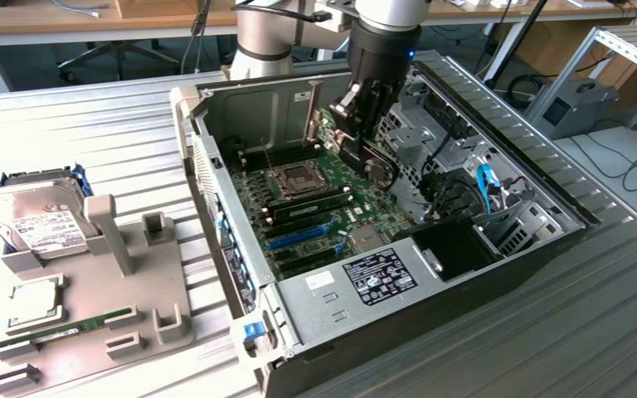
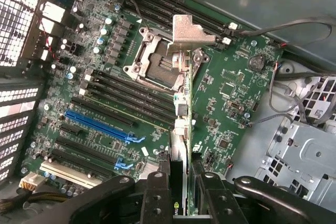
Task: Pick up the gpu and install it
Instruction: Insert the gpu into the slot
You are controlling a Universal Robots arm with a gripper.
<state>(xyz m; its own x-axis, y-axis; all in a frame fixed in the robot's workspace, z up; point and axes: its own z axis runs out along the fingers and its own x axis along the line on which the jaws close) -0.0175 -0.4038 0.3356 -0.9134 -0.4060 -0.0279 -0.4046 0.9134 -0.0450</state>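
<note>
One gpu (image 1: pixel 367 159) is held in the gripper (image 1: pixel 354 137), whose fingers are closed narrowly on the card's upper edge. It is carried inside the open case (image 1: pixel 210 178), above the board (image 1: pixel 330 211) and clear of it. In the exterior view the round fan (image 1: pixel 380 171) is seen on the face turned toward the camera.

The card's long axis is held nearly level, pointing out from the gripper above the board. This is confirmed in the wrist view, where the gpu (image 2: pixel 181 111) is seen edge-on between the two fingers (image 2: pixel 157 198), with its metal bracket (image 2: pixel 191 32) at the far end, in line with the edge of the socket (image 2: pixel 157 64).

The blue slot (image 1: pixel 296 239) is laid flat on the board, at about 7 o'clock from the card in the exterior view, near but not beneath it. In the wrist view the blue slot (image 2: pixel 100 124) is seen well to one side of the card's edge and running across its line, not along it. It is judged that the card is neither over the slot nor aligned with it, so the install step is not yet done.

On the worktop (image 1: pixel 97 124), at 9 o'clock from the case, a tray (image 1: pixel 130 290) is set with a hard drive (image 1: pixel 36 220) at its far end.
</note>
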